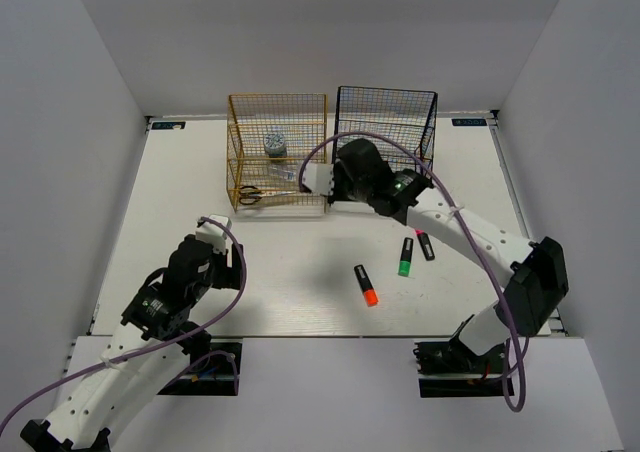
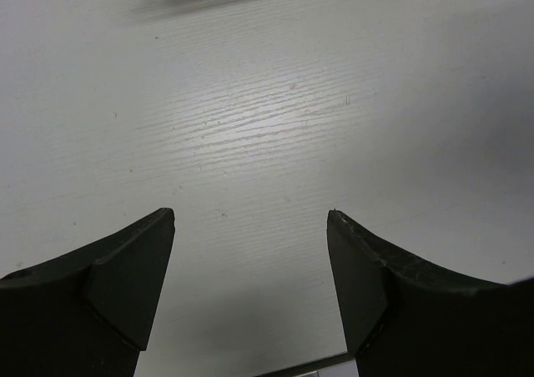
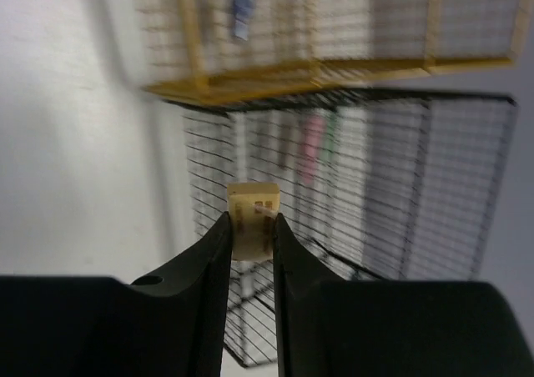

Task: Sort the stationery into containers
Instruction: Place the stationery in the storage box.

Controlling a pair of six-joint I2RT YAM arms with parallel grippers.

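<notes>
My right gripper [image 1: 333, 184] [image 3: 252, 218] is shut on a tan eraser [image 3: 254, 200] and holds it just in front of the black rack [image 1: 386, 122] [image 3: 375, 185], near its gap with the gold rack [image 1: 277, 152] [image 3: 250, 77]. The gold rack holds a bluish tub of small items, black-handled scissors [image 1: 262, 194] and a clear tube [image 1: 286, 175]. Blurred pink [image 3: 311, 148] and green [image 3: 332, 135] highlighters show inside the black rack. Orange [image 1: 365, 284], green [image 1: 406, 256] and pink [image 1: 425, 245] black-bodied highlighters lie on the table. My left gripper [image 1: 222, 244] [image 2: 250, 214] is open and empty over bare table.
The white table [image 1: 300, 272] ends in grey walls on three sides. The right arm [image 1: 470, 232] reaches across above the pink and green highlighters. A purple cable [image 1: 400, 152] loops in front of the black rack.
</notes>
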